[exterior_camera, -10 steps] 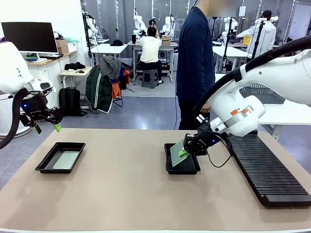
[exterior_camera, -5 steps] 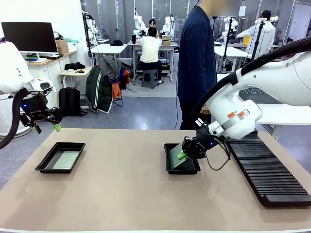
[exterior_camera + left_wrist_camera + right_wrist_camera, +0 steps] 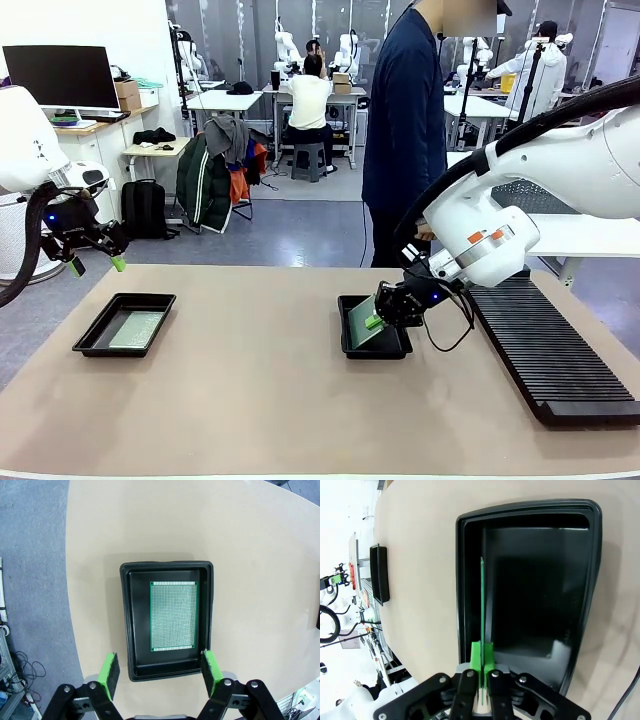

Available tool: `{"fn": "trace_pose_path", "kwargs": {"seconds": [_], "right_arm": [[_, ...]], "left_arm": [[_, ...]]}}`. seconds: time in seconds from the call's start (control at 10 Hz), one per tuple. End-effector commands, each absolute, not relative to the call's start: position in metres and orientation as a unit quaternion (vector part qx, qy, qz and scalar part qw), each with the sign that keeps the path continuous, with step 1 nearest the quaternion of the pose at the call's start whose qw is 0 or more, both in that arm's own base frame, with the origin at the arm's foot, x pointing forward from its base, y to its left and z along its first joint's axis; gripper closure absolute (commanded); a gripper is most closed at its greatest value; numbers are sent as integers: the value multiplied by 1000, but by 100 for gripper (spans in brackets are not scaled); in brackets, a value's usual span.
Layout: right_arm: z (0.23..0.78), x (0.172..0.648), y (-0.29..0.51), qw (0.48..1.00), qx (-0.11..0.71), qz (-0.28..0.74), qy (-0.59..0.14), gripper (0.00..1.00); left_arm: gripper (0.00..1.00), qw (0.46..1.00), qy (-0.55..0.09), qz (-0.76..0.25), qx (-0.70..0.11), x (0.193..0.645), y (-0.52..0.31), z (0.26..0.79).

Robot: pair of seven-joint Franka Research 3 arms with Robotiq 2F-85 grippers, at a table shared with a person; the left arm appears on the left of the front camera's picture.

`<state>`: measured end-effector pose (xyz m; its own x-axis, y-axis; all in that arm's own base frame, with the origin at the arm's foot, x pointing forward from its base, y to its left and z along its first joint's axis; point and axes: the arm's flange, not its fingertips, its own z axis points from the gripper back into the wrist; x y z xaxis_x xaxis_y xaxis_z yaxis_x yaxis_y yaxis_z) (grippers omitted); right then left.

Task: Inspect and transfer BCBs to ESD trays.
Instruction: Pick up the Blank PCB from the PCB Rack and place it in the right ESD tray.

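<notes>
Lowered since before, right tool pinches board over tray.

You will find no legible text, label, brand, number or sign on anything here, near or far, in any view.

Two trays, left and right of centre

One tray, left of centre, has a board lying in it; the other tray, right of centre, has a board tilted in it (rack at right).
</notes>
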<state>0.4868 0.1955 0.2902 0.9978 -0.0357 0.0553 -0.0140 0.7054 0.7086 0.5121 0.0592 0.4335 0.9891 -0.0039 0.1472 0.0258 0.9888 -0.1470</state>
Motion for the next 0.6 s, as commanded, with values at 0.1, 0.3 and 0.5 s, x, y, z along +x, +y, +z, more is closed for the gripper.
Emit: {"fn": "trace_pose_path", "kwargs": {"seconds": [0.1,0.3,0.5], "right_arm": [[292,485,197,926,374,-11,-39,90],[297,482,198,932,360,-20,-42,78],[302,481,200,939,341,-25,-44,66]], "left_arm": [[13,993,-79,-13,-84,512,61,432],[13,993,-79,-13,-84,512,61,432],[13,993,-79,-13,-84,512,61,432]]}}
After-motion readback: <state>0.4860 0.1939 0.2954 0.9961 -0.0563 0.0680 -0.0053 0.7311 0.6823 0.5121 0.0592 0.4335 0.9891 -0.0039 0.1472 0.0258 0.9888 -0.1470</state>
